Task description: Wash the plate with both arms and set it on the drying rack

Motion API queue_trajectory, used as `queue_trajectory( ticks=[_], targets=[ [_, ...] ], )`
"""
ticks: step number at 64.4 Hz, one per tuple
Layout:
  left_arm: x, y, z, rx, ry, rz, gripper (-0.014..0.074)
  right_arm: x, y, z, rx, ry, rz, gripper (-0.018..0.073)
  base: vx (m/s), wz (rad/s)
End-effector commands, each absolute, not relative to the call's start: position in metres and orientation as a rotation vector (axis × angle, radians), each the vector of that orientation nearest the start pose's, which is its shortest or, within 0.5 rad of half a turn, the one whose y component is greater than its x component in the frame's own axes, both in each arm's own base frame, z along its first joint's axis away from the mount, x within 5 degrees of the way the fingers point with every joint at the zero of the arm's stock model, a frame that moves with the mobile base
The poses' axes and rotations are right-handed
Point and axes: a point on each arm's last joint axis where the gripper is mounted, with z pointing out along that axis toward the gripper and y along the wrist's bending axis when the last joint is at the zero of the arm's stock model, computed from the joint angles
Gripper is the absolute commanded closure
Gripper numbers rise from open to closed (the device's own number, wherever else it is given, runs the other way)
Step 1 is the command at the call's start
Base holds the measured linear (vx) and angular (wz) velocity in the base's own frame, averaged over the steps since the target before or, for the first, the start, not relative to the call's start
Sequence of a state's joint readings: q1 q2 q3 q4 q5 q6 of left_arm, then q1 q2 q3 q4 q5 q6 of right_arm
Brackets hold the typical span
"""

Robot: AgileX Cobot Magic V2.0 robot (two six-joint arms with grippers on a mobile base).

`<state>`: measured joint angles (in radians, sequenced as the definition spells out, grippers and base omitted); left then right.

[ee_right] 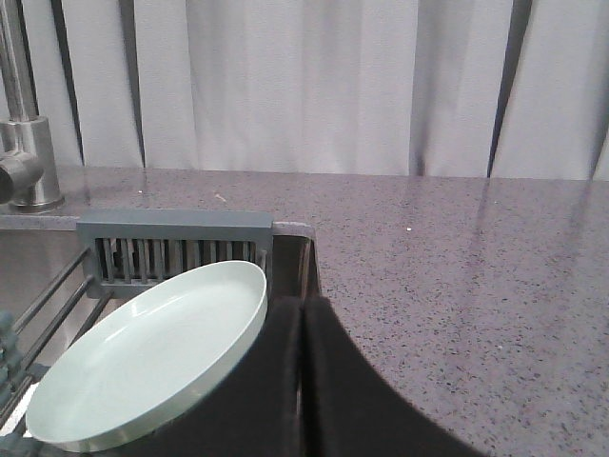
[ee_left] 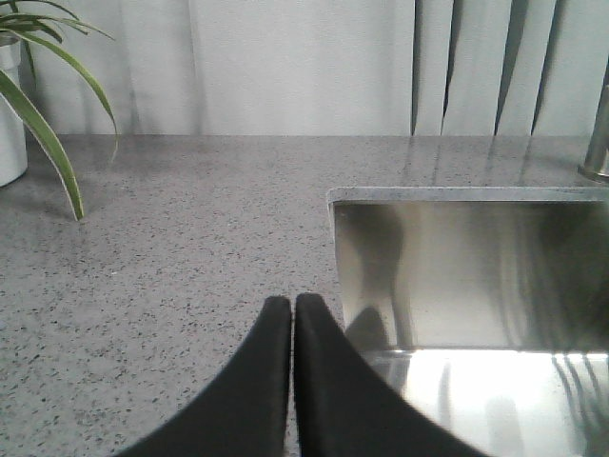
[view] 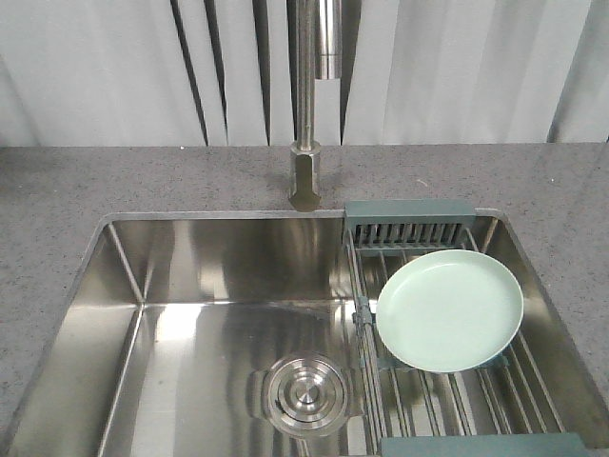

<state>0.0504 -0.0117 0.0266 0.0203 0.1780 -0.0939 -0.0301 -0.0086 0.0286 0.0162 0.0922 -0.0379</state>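
Plate [view: 449,310] resting tilted on the drying rack [view: 457,381] inside the sink [view: 190,286]; left hand [ee_left: 292,309] and right hand [ee_right: 302,319] both closed, empty, above the bench [ee_left: 171,257].

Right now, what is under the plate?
The plate lies on the drying rack, whose steel wire bars and a dark crossbar show around it. The bars directly beneath it are covered.

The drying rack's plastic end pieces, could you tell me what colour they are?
Dark grey-green on the drying rack, clearest in the exterior front-facing view.
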Motion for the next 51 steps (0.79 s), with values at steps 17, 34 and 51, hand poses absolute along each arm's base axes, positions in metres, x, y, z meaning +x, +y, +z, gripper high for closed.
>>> queue_trajectory(
  ticks=[17, 34, 51],
  targets=[
    [0.0563, 0.0031, 0.1890, -0.109, 1.603, -0.023, 0.0602, 0.0565, -0.0021, 0.1977, 0.005, 1.517, -0.053, 0.0565, 0.00, 0.00],
    [0.0563, 0.0031, 0.1890, -0.109, 1.603, -0.023, 0.0602, 0.0565, -0.0021, 0.1977, 0.005, 1.517, -0.053, 0.0565, 0.00, 0.00],
    [0.0563, 0.0031, 0.1890, -0.109, 1.603, -0.023, 0.0602, 0.0565, -0.0021, 0.1977, 0.005, 1.517, -0.053, 0.0565, 0.00, 0.00]
  ],
)
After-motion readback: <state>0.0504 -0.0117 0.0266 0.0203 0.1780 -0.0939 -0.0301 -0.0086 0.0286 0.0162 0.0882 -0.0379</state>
